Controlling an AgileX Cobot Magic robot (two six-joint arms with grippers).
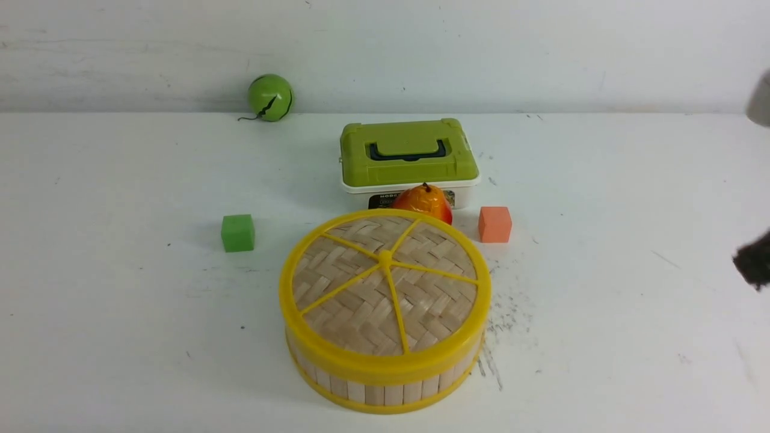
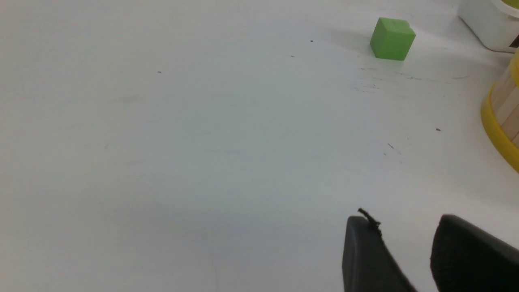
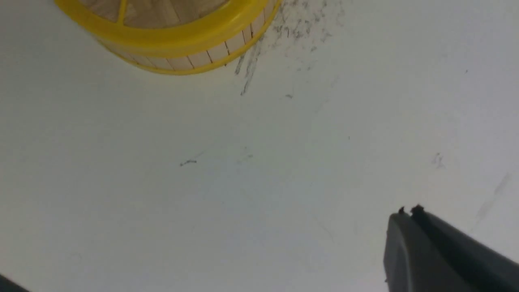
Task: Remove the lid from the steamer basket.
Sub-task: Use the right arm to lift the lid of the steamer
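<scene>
The lid (image 1: 385,282), a woven bamboo disc with a yellow rim and yellow spokes, sits closed on the steamer basket (image 1: 373,392) at the table's front centre. The basket's slat wall shows in the left wrist view (image 2: 506,115). It also shows in the right wrist view (image 3: 211,52) with the lid's rim (image 3: 174,39) above it. My left gripper (image 2: 403,222) is open and empty over bare table, left of the basket, out of the front view. My right gripper (image 3: 407,213) is shut and empty, and shows as a dark blur at the front view's right edge (image 1: 755,261), well away from the basket.
Behind the basket stand a white box with a green lid (image 1: 409,153) and an orange-red pear (image 1: 424,203) touching the lid's far rim. A green cube (image 1: 237,233) lies left, an orange cube (image 1: 494,224) right, and a green ball (image 1: 270,97) by the back wall.
</scene>
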